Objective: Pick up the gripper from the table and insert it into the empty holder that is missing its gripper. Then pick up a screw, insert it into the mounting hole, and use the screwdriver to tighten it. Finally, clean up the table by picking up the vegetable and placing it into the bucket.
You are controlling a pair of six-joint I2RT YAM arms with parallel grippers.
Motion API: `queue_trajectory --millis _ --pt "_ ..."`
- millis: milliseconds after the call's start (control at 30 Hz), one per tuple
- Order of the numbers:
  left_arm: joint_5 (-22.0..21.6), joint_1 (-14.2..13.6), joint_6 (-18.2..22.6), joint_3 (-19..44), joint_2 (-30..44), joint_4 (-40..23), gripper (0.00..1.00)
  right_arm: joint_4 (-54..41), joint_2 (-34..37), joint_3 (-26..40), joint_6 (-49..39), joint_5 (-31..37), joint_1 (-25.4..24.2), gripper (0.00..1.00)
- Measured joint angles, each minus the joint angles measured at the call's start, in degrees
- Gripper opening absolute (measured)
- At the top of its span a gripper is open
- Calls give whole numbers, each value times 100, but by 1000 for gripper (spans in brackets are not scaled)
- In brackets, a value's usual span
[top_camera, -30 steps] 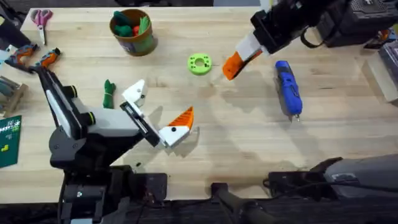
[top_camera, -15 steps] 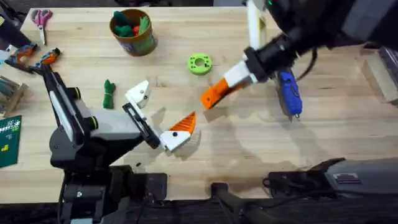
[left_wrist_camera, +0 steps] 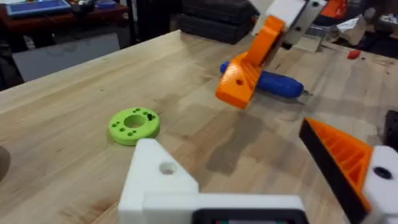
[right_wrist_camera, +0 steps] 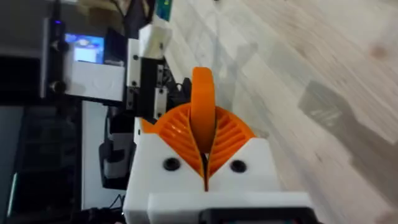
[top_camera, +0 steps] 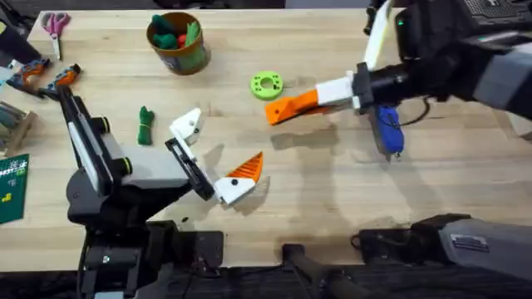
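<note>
The right gripper (top_camera: 283,108) was clamped on the orange tip (right_wrist_camera: 203,115), held in the air at 5 o'clock from the green ring (top_camera: 267,85). The left gripper (top_camera: 218,158) sat apart, its holder (top_camera: 186,125) bare. The tip looked light, stiff and slick; gripping its flat flanks seemed safest

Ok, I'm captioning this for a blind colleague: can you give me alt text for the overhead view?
The right tool carries the orange gripper above a wooden table, pointing toward the left tool, which has one plain white holder and one orange-tipped finger. Around them lie a green ring, a blue screwdriver, a dark green vegetable and a bucket.
</note>
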Motion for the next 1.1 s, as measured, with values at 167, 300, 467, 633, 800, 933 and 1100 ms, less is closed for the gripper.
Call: queue_trajectory --millis 167,300,467,633,800,933,1100 --pt "196 0 2 0 0 -28 986 1070 352 -6 650 -440 409 9" --pt "288 0 2 0 1 -37 987 1676 544 -6 1195 -625 903 9" --pt "318 0 4 0 0 -44 986 2231 796 -6 1584 -976 1308 9" --pt "331 0 4 0 0 -46 986 2688 1252 -6 1766 -1470 1343 9" --pt "431 0 4 0 2 -60 986 3298 1661 -6 2030 -1734 1451 9" --pt "465 0 4 0 0 -68 985 3653 1857 -6 2386 -1820 1471 9" --pt "488 0 4 0 1 -71 985 4293 1863 -6 2945 -1860 1489 9"
